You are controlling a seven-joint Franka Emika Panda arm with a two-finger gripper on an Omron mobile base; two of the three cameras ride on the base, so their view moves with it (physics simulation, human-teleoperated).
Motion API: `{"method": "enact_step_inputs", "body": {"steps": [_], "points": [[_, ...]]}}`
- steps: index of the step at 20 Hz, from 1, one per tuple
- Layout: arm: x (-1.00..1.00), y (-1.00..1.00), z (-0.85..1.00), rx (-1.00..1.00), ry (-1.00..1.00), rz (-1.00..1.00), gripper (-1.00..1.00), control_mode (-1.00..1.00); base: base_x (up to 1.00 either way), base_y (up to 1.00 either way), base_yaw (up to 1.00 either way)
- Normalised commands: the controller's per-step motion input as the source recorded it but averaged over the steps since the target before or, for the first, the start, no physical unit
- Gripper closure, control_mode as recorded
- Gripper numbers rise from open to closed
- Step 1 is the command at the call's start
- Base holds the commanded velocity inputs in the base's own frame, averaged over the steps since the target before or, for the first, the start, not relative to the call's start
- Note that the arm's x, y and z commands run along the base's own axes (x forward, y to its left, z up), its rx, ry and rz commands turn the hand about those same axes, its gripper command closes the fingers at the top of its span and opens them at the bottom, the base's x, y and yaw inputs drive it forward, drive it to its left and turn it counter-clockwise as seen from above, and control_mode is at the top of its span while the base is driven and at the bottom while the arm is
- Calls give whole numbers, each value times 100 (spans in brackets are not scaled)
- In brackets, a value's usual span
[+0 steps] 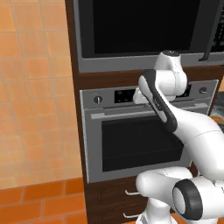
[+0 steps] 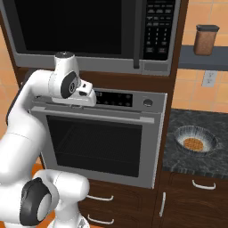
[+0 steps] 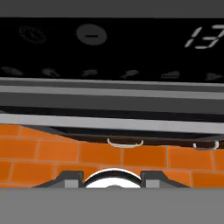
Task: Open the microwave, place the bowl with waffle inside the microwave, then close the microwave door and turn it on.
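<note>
From the left base view, I see the microwave door (image 1: 142, 28) shut at twelve o'clock, above the oven (image 1: 140, 135), so opening it comes first. Across in the right base view, the bowl (image 2: 194, 140) with its waffle (image 2: 193, 144) waits on the counter (image 2: 178, 156) at three o'clock, beside the oven. Down the hand view, the gripper (image 3: 113, 180) faces the oven display (image 3: 205, 37) reading "13"; I cannot tell its opening, and nothing sits between the tips.

microwave (image 2: 89, 31) built in above the oven, grey frame; microwave door (image 2: 67, 26) shut, black glass, dark vertical bar handle at its right; glass bowl (image 2: 195, 139) holding waffle sits upright on the counter (image 2: 178, 156)
</note>
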Motion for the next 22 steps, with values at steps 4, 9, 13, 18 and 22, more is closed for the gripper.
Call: {"method": "enact_step_inputs", "body": {"steps": [4, 9, 13, 18, 22], "points": [[-34, -14, 16, 0, -17, 0, -100, -100, 0, 0, 0], [-46, -51, 33, 4, -34, 0, -100, -100, 0, 0, 0], [-15, -24, 13, 1, -29, 0, -100, -100, 0, 0, 0], [-17, -19, 17, 0, -23, 0, -100, -100, 0, 0, 0], [-11, -1, 40, 0, -29, 0, -100, -100, 0, 0, 0]]}}
